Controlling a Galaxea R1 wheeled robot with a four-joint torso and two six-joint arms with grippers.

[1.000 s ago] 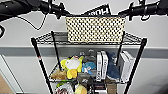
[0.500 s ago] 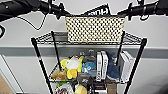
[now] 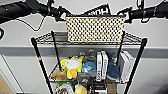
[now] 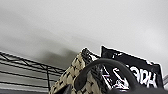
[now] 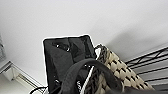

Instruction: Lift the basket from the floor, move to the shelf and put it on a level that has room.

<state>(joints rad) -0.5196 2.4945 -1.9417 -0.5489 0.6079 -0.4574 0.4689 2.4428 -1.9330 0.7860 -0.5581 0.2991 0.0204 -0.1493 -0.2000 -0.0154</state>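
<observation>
In the head view, the basket [image 3: 95, 28] sits between the two arms, level with the shelf's [image 3: 88, 65] top level [image 3: 50, 38]; its lower edge appears to meet the wire grid, though contact cannot be confirmed. The left gripper [image 3: 62, 13] is at one end of the basket's rim and the right gripper [image 3: 125, 13] is at the other end, so the basket lies directly between them. Whether either gripper's fingers are closed on the basket or parted cannot be told. A black package with white lettering [image 3: 98, 10] stands up inside the basket, beyond the rim. The lower tiers hold a yellow and white plush toy [image 3: 71, 65], a blue item [image 3: 88, 67], white boxes [image 3: 102, 65] and other clutter; this content appears only from the head camera. The left wrist view supplies close detail: the basket's dark arched handle [image 4: 105, 68] lies just in front of the camera, with the woven side [image 4: 75, 72] and the black package [image 4: 135, 70] behind it, and wire bars of the level [image 4: 27, 72] beside the basket. The right wrist view shows the opposite handle [image 5: 87, 72], the same package [image 5: 67, 55], the weave [image 5: 120, 70] and further wire bars [image 5: 150, 65], against a pale wall [image 5: 75, 17].
</observation>
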